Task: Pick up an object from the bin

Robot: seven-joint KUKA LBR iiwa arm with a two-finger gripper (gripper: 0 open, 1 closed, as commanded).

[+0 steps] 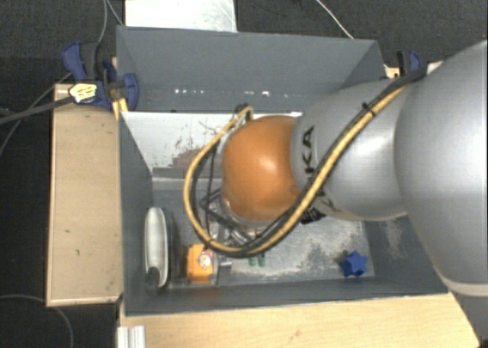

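Note:
My gripper (229,233) hangs low in the bin's front left part, mostly hidden under the arm's orange cover. Just to its lower left, near the front wall, lies a small orange object (200,262) with a pale patch on top. A little green piece (257,260) rests on the floor just to the gripper's lower right. Along the left wall lies a long silver-white rounded object (155,246), pointing front to back.
A small blue block (353,264) sits at the front right of the bin floor. The arm and its looping cables cover the middle and right of the bin. The grey walls stand close on the left and front.

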